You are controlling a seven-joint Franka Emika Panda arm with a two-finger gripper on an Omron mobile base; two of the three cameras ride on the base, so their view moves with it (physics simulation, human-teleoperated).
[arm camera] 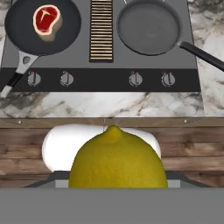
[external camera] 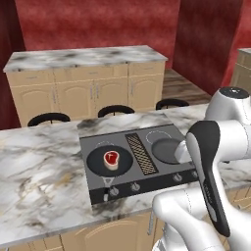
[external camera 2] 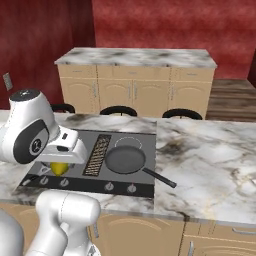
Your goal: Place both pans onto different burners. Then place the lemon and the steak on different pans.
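- Steak (arm camera: 46, 20) lay in the left pan (arm camera: 19, 30) on the cooktop (arm camera: 103, 72).
- Second pan (arm camera: 148, 28) sat bare on the right burner, handle pointing out over the marble counter (arm camera: 109, 105).
- Lemon (arm camera: 117, 159) was held in the tool (external camera 2: 64, 156), raised near the cooktop's front edge; its fingers showed on either side of the fruit.

The worktop (external camera: 39, 162) looks like polished grey-veined marble, over pale wood cabinets (external camera: 88, 95). The cooktop (arm camera: 103, 65) is smooth matt dark grey; both pans (arm camera: 148, 27) look matt black. The lemon (arm camera: 117, 159) has smooth, faintly glossy skin.
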